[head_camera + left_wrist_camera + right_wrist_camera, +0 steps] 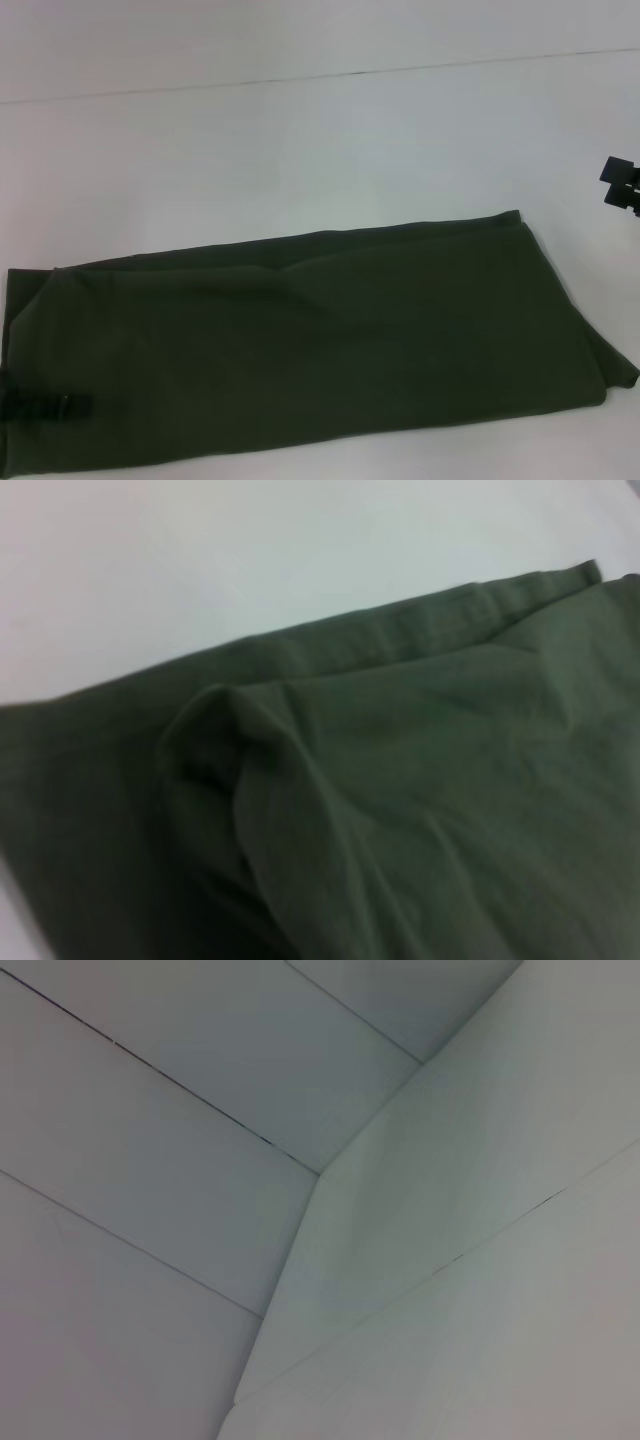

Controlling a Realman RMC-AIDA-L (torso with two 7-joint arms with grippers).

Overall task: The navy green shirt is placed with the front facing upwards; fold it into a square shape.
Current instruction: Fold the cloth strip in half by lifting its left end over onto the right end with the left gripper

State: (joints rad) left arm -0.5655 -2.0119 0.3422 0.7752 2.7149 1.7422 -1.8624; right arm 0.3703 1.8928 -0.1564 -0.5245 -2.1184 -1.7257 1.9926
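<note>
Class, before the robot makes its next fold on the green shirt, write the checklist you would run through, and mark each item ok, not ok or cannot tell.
1. navy green shirt already folded to a long band, plain side up: ok.
2. Shirt lies flat: not ok, a raised fold stands up in the left wrist view.
3. Shirt fully on the white table: cannot tell, its near left edge leaves the head view.
4. left gripper at the shirt's near left end: ok; grip cannot tell.
5. right gripper off the cloth, at the far right: ok.

I see a plain white worktop (300,140) crossed by a thin seam line at the far side. Directly on it lies the navy green shirt (320,340), folded into a long band, plain side up.
</note>
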